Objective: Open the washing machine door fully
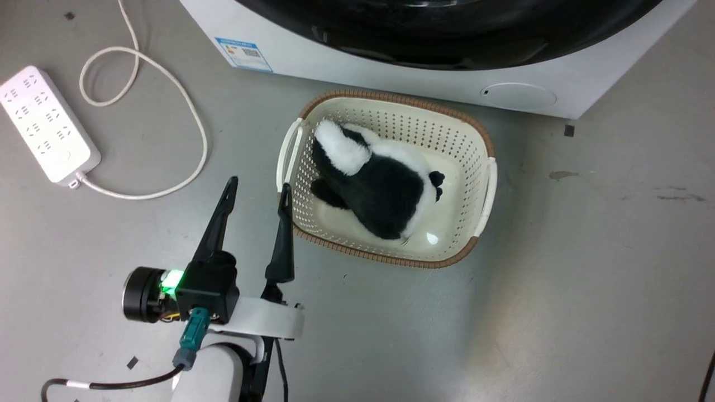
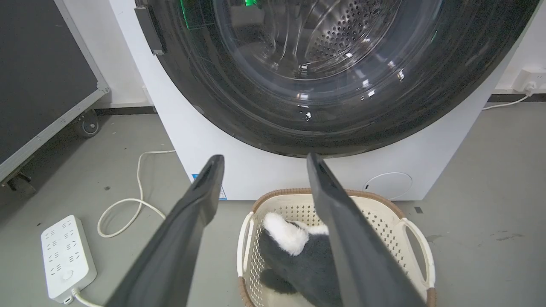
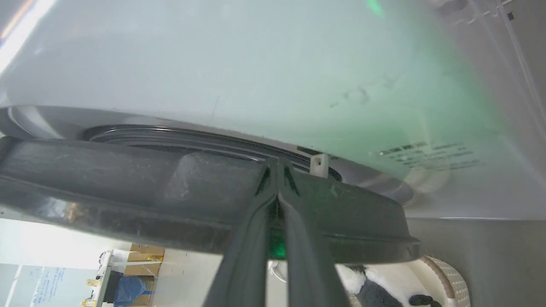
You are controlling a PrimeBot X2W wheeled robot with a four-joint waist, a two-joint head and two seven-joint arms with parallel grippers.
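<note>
Here we go, right wrist view first: the right gripper [image 3: 277, 170] has its two long dark fingers drawn close together, with only a sliver of green glow between them. The tips sit against the dark rim of the big round glossy black washing machine door [image 3: 170, 192]. Whether they pinch a lip of that rim or just press on it, I cannot tell. The rim runs left to right across this view and the fingers meet it crosswise. A small white latch piece [image 3: 319, 165] sits just beside the tips. Beyond the rim is the white front of the large white front-loading washing machine [image 3: 256, 76], and a curved gap shows between the two, so I judge the door is ajar, not fully open.

That is the relation that matters: the door edge lies dead ahead of the right fingertips, touching them, with the machine front behind it. The swing would have to carry that rim away from the white face.

The left gripper [image 1: 258, 186] is spread wide and holds nothing. It is well above the grey floor, just beside the cream perforated plastic basket [image 1: 486, 145] that holds a black-and-white plush toy [image 1: 380, 190]. From there the door is up and ahead, well apart, so the right arm is clearly the nearer
</note>
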